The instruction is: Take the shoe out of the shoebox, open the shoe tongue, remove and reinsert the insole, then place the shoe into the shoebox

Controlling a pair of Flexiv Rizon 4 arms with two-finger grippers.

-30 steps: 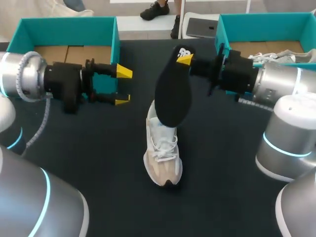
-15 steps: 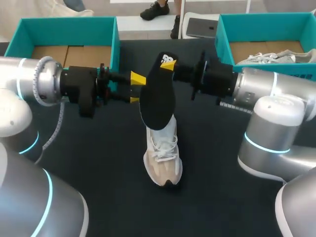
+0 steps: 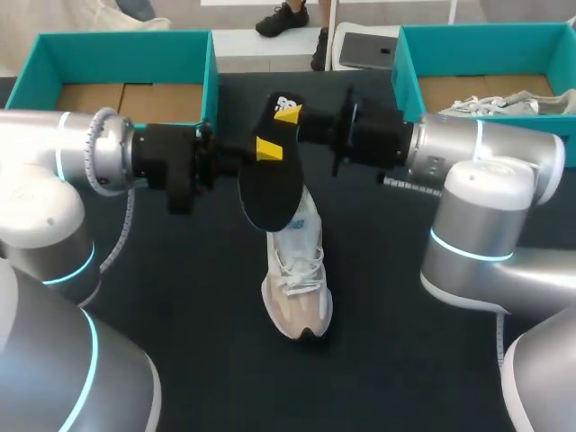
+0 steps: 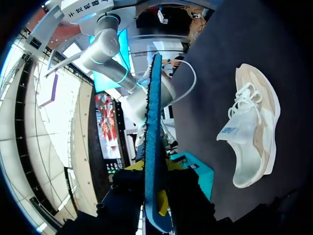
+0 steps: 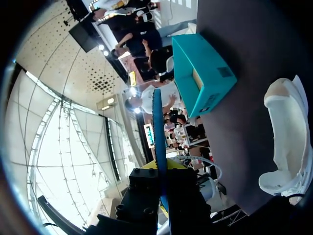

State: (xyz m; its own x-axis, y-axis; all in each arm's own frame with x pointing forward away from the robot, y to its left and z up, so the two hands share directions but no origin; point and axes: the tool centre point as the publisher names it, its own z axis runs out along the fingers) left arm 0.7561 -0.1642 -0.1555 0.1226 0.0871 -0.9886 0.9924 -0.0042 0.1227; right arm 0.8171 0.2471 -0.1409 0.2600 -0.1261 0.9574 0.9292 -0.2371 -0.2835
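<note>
A black insole (image 3: 268,180) with a blue underside hangs in the air above the table's middle, toe end down over the shoe. My right gripper (image 3: 290,112) is shut on its heel end. My left gripper (image 3: 268,148) has come in from the left, and its fingers stand against both faces of the insole just below. In the left wrist view the insole (image 4: 151,122) runs edge-on between my left gripper's (image 4: 149,191) fingers. The right wrist view shows the insole (image 5: 157,127) the same way in my right gripper (image 5: 164,191). The white and beige shoe (image 3: 297,274) lies on the table below, tongue raised.
A teal shoebox (image 3: 212,72) stands open at the back left. A second teal box (image 3: 400,54) at the back right holds another pale shoe (image 3: 504,103). The dark tabletop (image 3: 180,297) spreads around the shoe.
The right arm has carried the insole leftwards. The left arm has moved right to meet it, and its fingers have closed from wide open onto the insole.
</note>
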